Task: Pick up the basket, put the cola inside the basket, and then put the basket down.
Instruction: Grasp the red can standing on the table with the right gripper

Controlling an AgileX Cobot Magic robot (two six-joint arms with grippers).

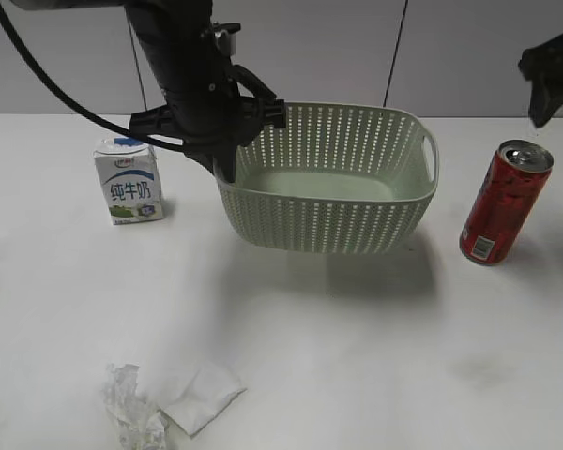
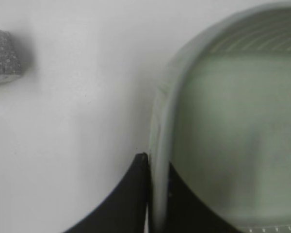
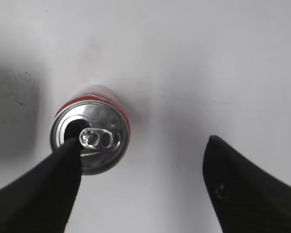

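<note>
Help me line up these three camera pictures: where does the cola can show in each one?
Exterior view: the cola stands at the right, apart from the basket.
Left wrist view: not in it; the basket's rim and inside and a corner of the milk carton show.
Right wrist view: seen from above, left of centre.
Shared landmark: the white table.

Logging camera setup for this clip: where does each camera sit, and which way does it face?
Exterior view: in front of the table, looking down at a slant at the basket, cola and milk carton; the left arm and part of the right hand show.
Left wrist view: on the left arm, facing down at the basket rim; left hand shut on it.
Right wrist view: on the right arm, facing straight down over the cola top; open fingers.
Shared: exterior and left wrist both show the gripped rim.
</note>
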